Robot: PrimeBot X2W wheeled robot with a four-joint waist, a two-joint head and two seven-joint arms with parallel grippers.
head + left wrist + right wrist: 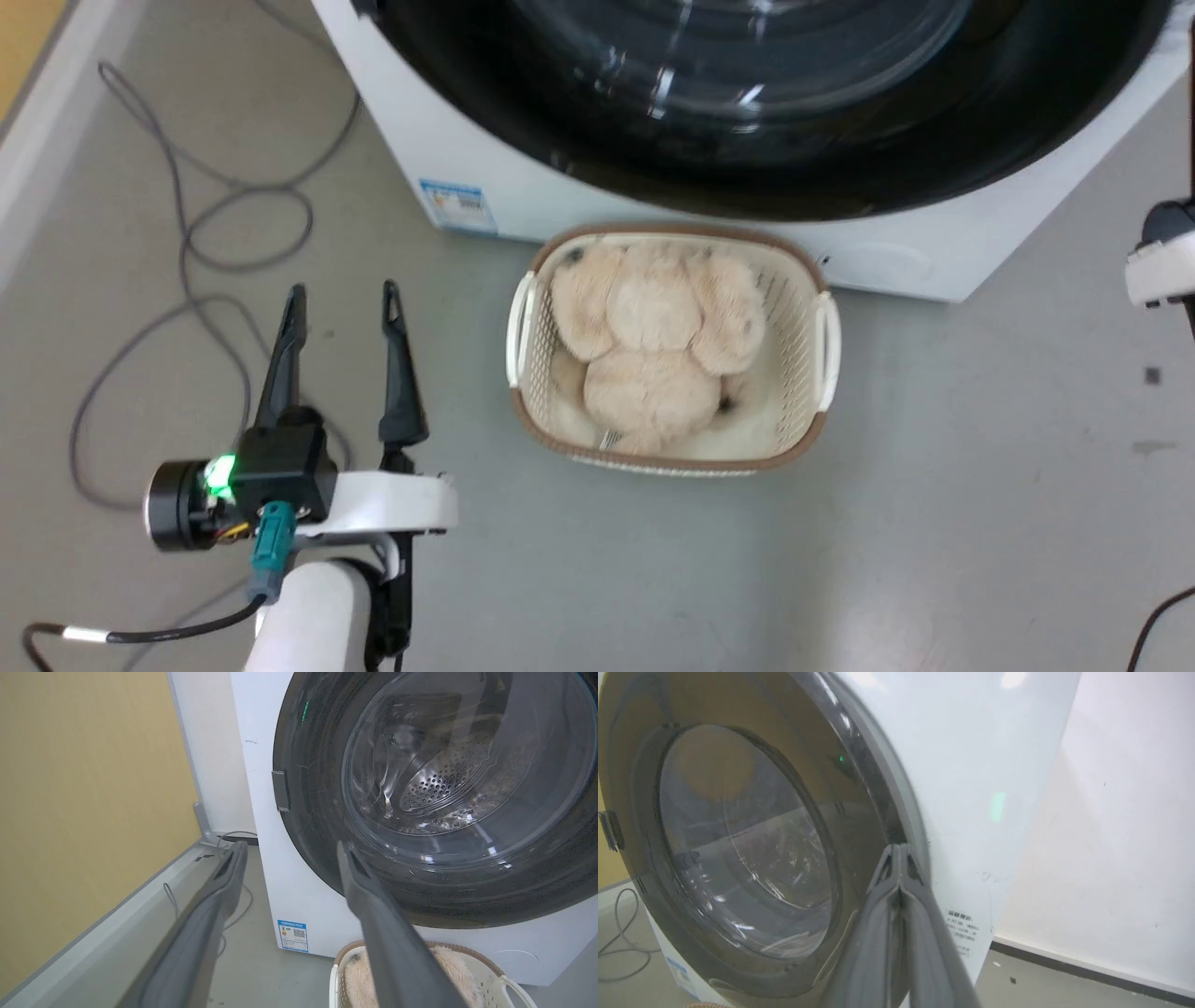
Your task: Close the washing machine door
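There's the right claw [899, 851], clenched empty at the washing machine door [738, 835] rim, door flat across the washing machine [971, 765] front; left claw [344, 289] released, low before the machine.

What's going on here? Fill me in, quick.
A two-armed robot is closing the washing machine door. It looks flush against the washing machine, though I can't tell if it's latched. The right gripper, shut, has its tips at the door's rim; the left gripper hangs open, apart from it. A basket with a plush toy sits in front.
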